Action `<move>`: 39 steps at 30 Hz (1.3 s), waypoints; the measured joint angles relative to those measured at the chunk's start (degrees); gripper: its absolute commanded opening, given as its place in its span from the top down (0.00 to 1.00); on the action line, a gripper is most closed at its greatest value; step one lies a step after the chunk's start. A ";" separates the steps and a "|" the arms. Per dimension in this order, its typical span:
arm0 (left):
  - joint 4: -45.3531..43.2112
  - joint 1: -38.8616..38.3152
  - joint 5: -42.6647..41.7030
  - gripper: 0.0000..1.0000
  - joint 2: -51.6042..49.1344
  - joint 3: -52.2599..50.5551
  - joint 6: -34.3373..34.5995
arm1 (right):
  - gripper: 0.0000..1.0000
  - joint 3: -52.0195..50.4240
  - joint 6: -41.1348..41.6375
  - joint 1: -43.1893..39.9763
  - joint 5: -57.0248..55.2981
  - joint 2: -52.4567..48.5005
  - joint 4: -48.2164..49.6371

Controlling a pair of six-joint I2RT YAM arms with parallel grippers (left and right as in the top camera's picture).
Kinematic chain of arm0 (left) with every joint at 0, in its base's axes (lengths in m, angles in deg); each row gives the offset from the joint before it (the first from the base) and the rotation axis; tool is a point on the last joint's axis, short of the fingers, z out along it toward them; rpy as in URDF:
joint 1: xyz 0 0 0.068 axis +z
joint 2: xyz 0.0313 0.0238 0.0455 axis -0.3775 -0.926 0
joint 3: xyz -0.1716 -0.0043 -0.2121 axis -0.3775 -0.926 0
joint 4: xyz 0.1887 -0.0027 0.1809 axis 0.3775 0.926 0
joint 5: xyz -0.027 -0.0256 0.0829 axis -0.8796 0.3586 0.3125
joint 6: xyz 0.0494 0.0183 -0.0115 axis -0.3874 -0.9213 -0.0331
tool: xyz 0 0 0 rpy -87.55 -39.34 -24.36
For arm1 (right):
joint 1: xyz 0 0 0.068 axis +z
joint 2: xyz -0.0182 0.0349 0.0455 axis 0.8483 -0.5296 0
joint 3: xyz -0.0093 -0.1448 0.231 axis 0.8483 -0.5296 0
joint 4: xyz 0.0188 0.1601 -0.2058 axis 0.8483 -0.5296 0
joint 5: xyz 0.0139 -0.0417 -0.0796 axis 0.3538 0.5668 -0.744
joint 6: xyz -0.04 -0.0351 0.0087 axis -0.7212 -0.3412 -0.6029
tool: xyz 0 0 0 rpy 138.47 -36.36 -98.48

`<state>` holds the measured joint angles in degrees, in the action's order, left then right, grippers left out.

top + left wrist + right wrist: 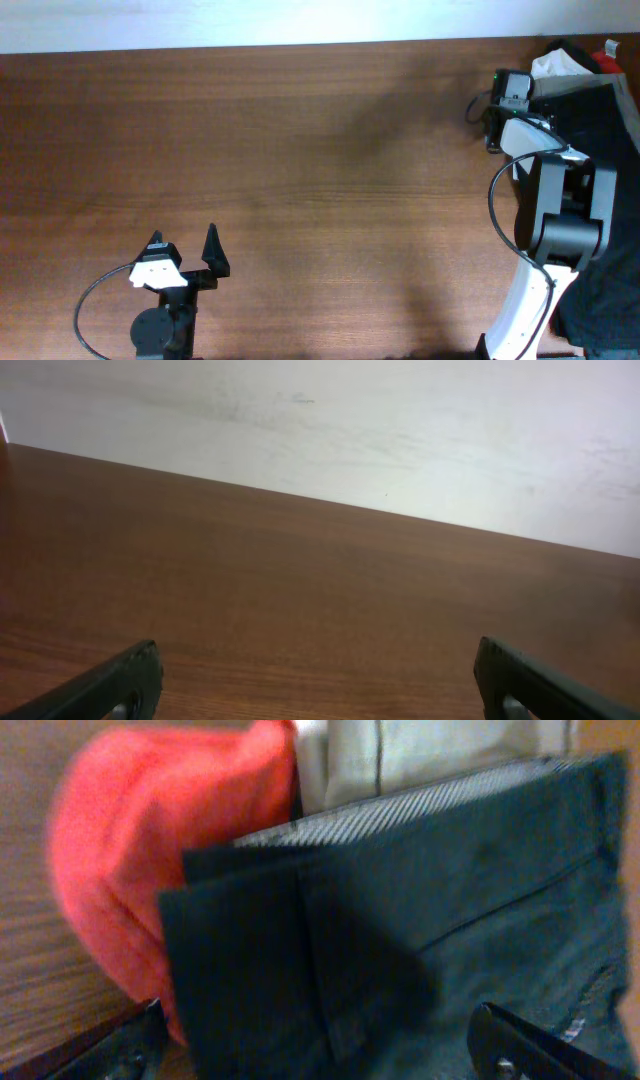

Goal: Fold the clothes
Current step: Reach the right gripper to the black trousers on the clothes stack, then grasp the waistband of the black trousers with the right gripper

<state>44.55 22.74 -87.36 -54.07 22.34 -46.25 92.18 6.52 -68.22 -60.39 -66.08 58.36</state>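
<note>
Far left, near the front edge of the table (320, 150), the left gripper (185, 255) sits low over bare brown wood; its two dark fingers (110, 685) stand wide apart with nothing between them; its wrist camera shows only wood grain running up to a white wall (400, 430).

Across the middle it's plain tabletop; no fabric out here.

Over to the right side: the right arm (560, 215) rises from the front edge and reaches to the far right corner, where the clothes lie bunched at the table's edge; the black garment (420, 920) is the big one, spreading down the right edge, partly under the arm; a white piece (553, 65) pokes out at the top of the pile, and a red piece (140, 850) sits just beside it by the far edge.

Close in from the right wrist: the right gripper (320, 1055) is spread open, one fingertip at each bottom corner of the view, and the folded edge of the black garment fills the space ahead of them; the tips are not closed on anything; whether they touch the cloth, I cannot tell; the red piece bulges on the left, pressed against the black fabric and resting on the wood; pale cloth (420, 755) shows behind the black garment's top edge.
</note>
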 measured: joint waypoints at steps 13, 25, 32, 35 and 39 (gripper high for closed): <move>0.00 0.00 0.00 0.01 0.00 0.00 0.00 | 0.65 2.40 4.09 -3.21 7.15 -0.24 -3.50; 0.00 0.02 0.00 0.01 0.00 0.00 0.00 | 0.47 5.14 8.96 -3.21 7.82 -0.09 -8.15; 0.00 0.00 0.00 0.01 0.00 0.00 -0.02 | 0.76 5.44 11.39 -3.21 9.60 0.22 -9.35; 0.00 0.00 0.00 0.01 0.00 0.00 0.00 | 0.96 5.44 11.50 -3.21 9.92 0.87 -9.60; 0.00 0.02 0.00 0.01 0.00 0.00 0.00 | 0.96 5.44 14.71 -3.23 10.01 3.28 -11.65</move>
<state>44.55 22.76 -87.36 -54.07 22.34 -46.25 97.62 21.22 -71.46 -50.38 -62.80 46.71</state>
